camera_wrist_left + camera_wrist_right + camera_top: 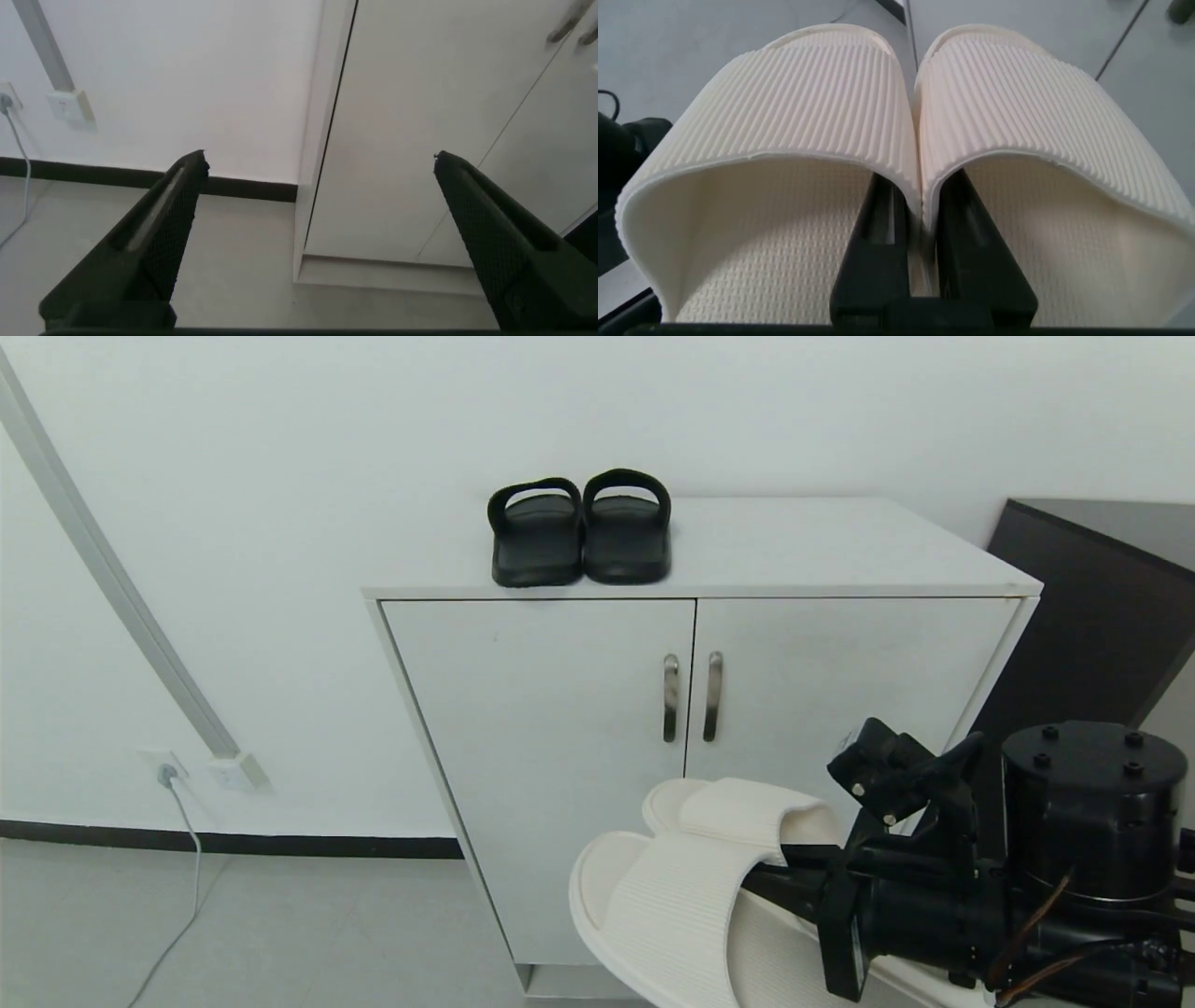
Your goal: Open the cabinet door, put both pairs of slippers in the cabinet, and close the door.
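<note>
Right tool (918, 266) — fingertips out of sight under straps of white slippers (831, 103)

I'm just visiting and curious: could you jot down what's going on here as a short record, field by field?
Cabinet: white, both doors shut
Black slippers: on top of the cabinet, side by side
White slippers: held in front of the cabinet, inner walls pinched in the right gripper
Left gripper: open, empty, facing the cabinet's lower left
Progress: doors not yet opened
</note>
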You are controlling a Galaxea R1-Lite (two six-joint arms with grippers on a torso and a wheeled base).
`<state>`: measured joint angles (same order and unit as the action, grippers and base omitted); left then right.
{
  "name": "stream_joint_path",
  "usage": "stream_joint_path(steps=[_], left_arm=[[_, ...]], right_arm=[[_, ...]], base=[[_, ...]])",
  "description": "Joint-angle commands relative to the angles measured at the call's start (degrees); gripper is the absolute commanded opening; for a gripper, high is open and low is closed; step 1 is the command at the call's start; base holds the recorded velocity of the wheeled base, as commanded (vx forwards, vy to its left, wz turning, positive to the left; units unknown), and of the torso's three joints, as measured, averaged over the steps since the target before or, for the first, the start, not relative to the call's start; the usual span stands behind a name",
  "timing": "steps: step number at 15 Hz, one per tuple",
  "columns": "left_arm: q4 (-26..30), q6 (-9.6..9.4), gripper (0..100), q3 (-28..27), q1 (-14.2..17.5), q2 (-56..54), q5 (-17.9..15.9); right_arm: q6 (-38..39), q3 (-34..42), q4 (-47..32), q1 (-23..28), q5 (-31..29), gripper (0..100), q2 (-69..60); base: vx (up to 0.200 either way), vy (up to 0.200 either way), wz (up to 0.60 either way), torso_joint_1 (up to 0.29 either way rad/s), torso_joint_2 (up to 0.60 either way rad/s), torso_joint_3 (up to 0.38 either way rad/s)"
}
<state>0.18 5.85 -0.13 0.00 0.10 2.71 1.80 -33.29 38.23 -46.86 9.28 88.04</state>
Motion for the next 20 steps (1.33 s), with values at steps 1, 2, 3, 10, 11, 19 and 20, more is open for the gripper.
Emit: stream_joint_path(steps=[1,2,3,10,11,19,20], left_arm=[[0.0,0.04,100,0.0,-0.1,0.0,0.0],[0.0,0.04,100,0.0,0.0,0.0,0.0],[0.0,0.04,100,0.0,0.0,0.0,0.0],[0.2,-1.72,100,0.0,-0.1,0.3,-1.8],[0.2,-1.72,100,0.0,-0.1,0.3,-1.8],[0.0,-0.84,100,-9.4,-3.9,18.4,-5.6],[-0.7,-0.84,100,-14.2,-3.9,25.7,-9.9]], right_arm=[[0.0,0.2,0.1,-0.3,1.2,0,0.4],[0.0,0.2,0.1,-0.3,1.9,0,0.6],[0.0,0.3,0.1,-0.5,2.0,0,0.7],[-0.1,1.3,0.8,-1.0,2.1,0,0.6],[0.0,1.5,1.2,-1.0,2.1,0,0.5],[-0.1,2.4,3.3,-1.0,1.7,0,0.9],[-0.1,2.3,3.3,-1.0,1.6,0,0.9]], base=[[0.000,0.000,0.00,-0.129,0.45,0.330],[0.000,0.000,0.00,-0.115,0.47,0.339],[0.000,0.000,0.00,-0.105,0.47,0.359],[0.000,0.000,0.00,-0.052,0.43,0.375],[0.000,0.000,0.00,-0.002,0.21,0.198],[0.000,0.000,0.00,0.000,0.02,0.021],[0.000,0.000,0.00,0.000,0.00,0.000]])
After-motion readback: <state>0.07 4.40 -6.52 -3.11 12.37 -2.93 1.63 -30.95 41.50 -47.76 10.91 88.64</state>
